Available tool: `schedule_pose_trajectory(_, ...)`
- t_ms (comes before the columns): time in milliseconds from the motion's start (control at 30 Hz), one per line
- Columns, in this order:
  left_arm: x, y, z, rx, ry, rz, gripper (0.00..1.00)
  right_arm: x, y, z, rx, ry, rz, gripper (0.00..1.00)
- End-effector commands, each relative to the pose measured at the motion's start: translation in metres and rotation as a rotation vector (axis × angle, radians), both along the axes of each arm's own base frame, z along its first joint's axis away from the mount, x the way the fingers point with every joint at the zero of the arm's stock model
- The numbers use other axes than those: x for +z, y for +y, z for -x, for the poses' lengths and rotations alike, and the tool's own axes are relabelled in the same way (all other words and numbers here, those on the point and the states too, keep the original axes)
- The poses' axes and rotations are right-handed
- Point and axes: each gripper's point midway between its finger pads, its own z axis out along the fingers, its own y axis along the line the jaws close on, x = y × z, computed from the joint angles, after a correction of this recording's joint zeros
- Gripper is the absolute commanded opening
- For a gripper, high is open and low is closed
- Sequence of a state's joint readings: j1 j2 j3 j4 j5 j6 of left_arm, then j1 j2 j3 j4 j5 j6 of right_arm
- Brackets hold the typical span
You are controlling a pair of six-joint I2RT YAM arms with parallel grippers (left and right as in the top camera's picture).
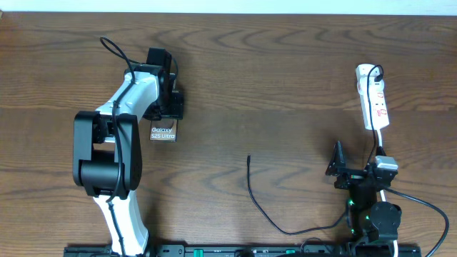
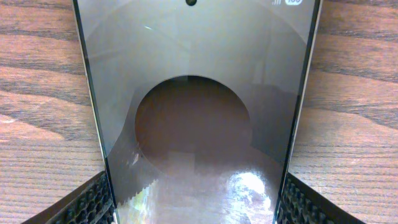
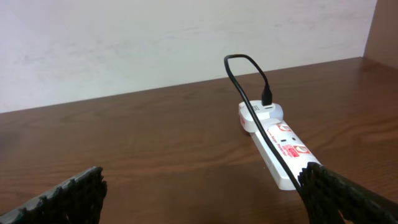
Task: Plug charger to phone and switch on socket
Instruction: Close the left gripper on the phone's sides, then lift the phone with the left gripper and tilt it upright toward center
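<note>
The phone (image 1: pixel 163 132), a dark-brown slab with white "Galaxy S25 Ultra" text, lies flat at the left-centre of the table. My left gripper (image 1: pixel 166 107) sits over its far end. In the left wrist view the phone (image 2: pixel 199 93) fills the gap between the fingers, and the left gripper (image 2: pixel 199 208) is shut on its side edges. The charger cable (image 1: pixel 258 203) lies loose mid-table, its plug tip (image 1: pixel 248 157) free. The white socket strip (image 1: pixel 373 100) lies at the far right. My right gripper (image 1: pixel 357 157) is open and empty just short of the socket (image 3: pixel 280 146).
The charger's black cable (image 3: pixel 249 74) arches out of the adapter at the socket's far end and runs along the strip. A pale wall stands behind the table's far edge (image 3: pixel 155 93). The arm bases stand along the front edge (image 1: pixel 235 251).
</note>
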State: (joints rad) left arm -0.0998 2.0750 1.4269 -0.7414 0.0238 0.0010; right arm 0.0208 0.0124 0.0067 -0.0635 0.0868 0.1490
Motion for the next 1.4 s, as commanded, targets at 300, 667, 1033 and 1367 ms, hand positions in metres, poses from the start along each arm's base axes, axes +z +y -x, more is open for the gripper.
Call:
schedule_pose_trajectory(300, -0.011, 0.004, 0.008, 0.000, 0.034, -0.009, 0.39, 0.000, 0.000, 0.000, -0.004, -0.001, 0.009, 0.99)
schedule_pose_trajectory(667, -0.011, 0.004, 0.008, -0.001, 0.033, -0.009, 0.07, 0.000, 0.000, 0.000, -0.004, -0.001, 0.009, 0.99)
schedule_pose_trajectory(1033, 0.004, 0.003, -0.003, -0.001, -0.011, -0.005, 0.07, 0.000, 0.000, 0.000, -0.004, -0.001, 0.009, 0.99)
schedule_pose_trajectory(1367, 0.055, 0.001, -0.018, 0.000, -0.136, 0.007, 0.07, 0.000, 0.000, 0.000, -0.004, -0.001, 0.009, 0.99)
